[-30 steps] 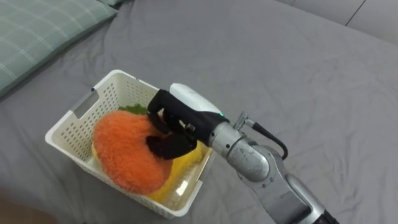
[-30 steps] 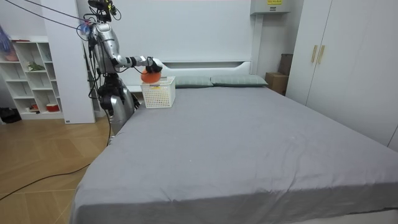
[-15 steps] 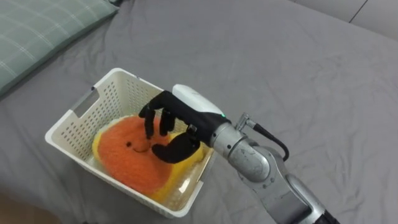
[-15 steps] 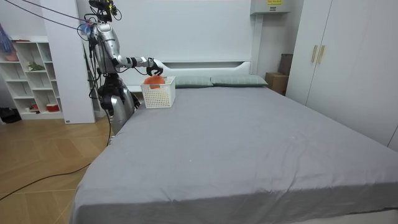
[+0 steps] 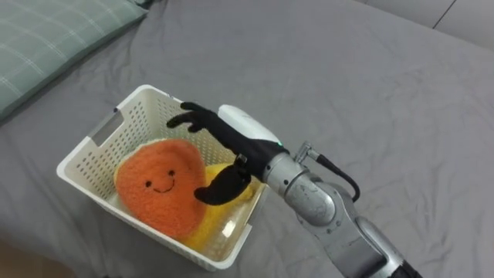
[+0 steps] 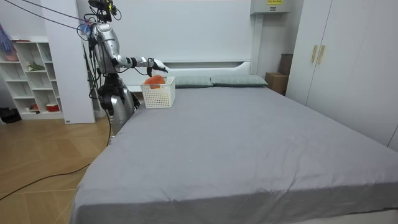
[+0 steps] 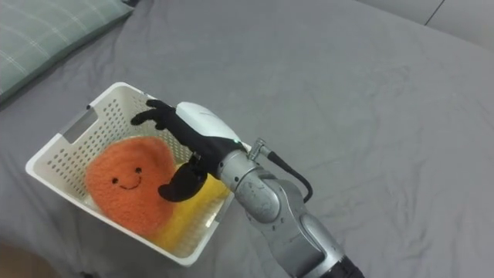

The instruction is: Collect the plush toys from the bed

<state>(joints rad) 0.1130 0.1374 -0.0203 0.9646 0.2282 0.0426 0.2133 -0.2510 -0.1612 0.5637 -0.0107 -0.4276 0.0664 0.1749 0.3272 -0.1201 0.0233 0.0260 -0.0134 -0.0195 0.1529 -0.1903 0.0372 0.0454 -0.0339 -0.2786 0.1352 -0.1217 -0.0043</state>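
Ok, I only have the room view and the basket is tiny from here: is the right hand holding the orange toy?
Observer: No. The right hand is open above the white basket, fingers spread, holding nothing.
Operator: So where is the toy?
Observer: The orange toy lies inside the basket, its smiling face turned up.
Operator: Anything else in there?
Observer: A yellow toy lies beside the orange one, below the hand's thumb.
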